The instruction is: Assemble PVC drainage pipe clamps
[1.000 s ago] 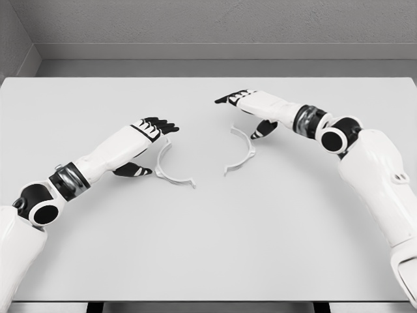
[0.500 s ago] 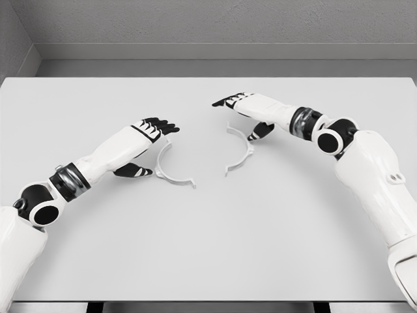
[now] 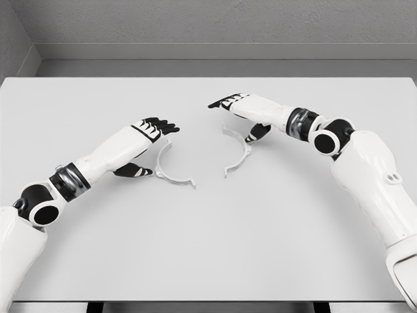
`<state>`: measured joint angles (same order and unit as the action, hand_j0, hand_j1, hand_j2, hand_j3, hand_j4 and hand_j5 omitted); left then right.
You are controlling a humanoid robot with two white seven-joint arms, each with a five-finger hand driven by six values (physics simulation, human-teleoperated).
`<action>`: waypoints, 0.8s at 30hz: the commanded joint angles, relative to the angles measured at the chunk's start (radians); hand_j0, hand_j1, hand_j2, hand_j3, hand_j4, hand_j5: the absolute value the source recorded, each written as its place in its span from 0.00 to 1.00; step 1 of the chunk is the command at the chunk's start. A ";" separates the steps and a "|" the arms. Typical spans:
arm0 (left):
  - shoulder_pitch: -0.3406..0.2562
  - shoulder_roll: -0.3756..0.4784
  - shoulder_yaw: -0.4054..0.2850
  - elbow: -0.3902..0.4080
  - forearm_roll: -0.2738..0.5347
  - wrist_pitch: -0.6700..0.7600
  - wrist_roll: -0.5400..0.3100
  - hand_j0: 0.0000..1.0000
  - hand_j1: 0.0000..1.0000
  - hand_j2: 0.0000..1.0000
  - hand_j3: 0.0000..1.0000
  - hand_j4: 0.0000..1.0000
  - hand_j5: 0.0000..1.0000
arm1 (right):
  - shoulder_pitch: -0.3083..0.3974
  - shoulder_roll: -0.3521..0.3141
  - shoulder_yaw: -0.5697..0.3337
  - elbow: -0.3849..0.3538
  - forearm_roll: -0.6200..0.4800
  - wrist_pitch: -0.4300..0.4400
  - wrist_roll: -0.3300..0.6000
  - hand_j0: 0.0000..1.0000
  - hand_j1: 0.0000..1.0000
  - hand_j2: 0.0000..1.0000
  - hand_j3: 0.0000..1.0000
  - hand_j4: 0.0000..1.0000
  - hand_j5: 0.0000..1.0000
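Note:
Two white half-ring pipe clamp pieces lie flat on the table. The left clamp half (image 3: 171, 173) curves just right of my left hand (image 3: 146, 145), whose black-tipped fingers are spread above its upper end, with the thumb (image 3: 133, 170) low beside it. The right clamp half (image 3: 240, 151) lies under and left of my right hand (image 3: 240, 116). That hand's fingers reach out flat to the left above the clamp's top end, its thumb (image 3: 256, 132) touching or nearly touching the outer curve. Neither hand holds anything.
The pale grey table (image 3: 208, 248) stretches wide in front of both clamp halves. Its back edge stops short of a grey wall, and a corner wall rises at the far left.
My right hand has slid left by a small amount, and the right clamp half has shifted left with it. The left arm and left clamp half have stayed still.

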<state>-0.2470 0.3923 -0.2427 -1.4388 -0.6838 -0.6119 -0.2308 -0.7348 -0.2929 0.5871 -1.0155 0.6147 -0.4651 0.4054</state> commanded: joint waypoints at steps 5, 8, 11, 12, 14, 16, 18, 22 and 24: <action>0.000 0.000 0.000 0.000 0.007 0.001 0.001 1.00 1.00 1.00 1.00 1.00 1.00 | 0.000 0.001 0.000 -0.005 -0.006 0.000 0.000 1.00 1.00 1.00 1.00 1.00 1.00; -0.002 0.000 0.000 0.001 0.007 0.001 0.001 1.00 1.00 1.00 1.00 1.00 1.00 | 0.002 0.005 0.016 -0.025 -0.006 0.000 0.000 1.00 1.00 1.00 1.00 1.00 1.00; 0.002 -0.001 -0.001 0.000 0.006 0.001 0.001 1.00 1.00 1.00 1.00 1.00 1.00 | 0.002 0.005 0.019 -0.032 -0.006 0.000 0.000 1.00 1.00 1.00 1.00 1.00 1.00; 0.002 -0.001 -0.001 0.000 0.006 0.001 0.001 1.00 1.00 1.00 1.00 1.00 1.00 | 0.002 0.005 0.019 -0.032 -0.006 0.000 0.000 1.00 1.00 1.00 1.00 1.00 1.00; 0.003 -0.001 -0.003 0.000 0.006 0.001 0.001 1.00 1.00 1.00 1.00 1.00 1.00 | 0.002 0.005 0.020 -0.034 -0.007 0.000 0.000 1.00 1.00 1.00 1.00 1.00 1.00; 0.003 -0.001 -0.004 -0.002 0.006 0.001 0.001 1.00 1.00 1.00 1.00 1.00 1.00 | 0.003 0.005 0.020 -0.035 -0.007 0.000 0.000 1.00 1.00 1.00 1.00 1.00 1.00; 0.003 -0.001 -0.006 -0.002 0.006 0.001 0.001 1.00 1.00 1.00 1.00 1.00 1.00 | 0.006 0.005 0.020 -0.048 -0.007 0.000 0.000 1.00 1.00 1.00 1.00 1.00 1.00; 0.002 -0.001 -0.006 0.001 0.006 0.001 0.001 1.00 1.00 1.00 1.00 1.00 1.00 | 0.009 0.005 0.023 -0.060 -0.007 0.000 0.001 1.00 1.00 1.00 1.00 1.00 1.00; 0.002 -0.003 -0.006 0.001 0.006 0.001 0.001 1.00 1.00 1.00 1.00 1.00 1.00 | 0.008 0.005 0.017 -0.054 -0.006 0.000 0.000 1.00 1.00 1.00 1.00 1.00 1.00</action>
<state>-0.2454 0.3902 -0.2491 -1.4374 -0.6854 -0.6119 -0.2307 -0.7271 -0.2883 0.6075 -1.0683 0.6131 -0.4662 0.4056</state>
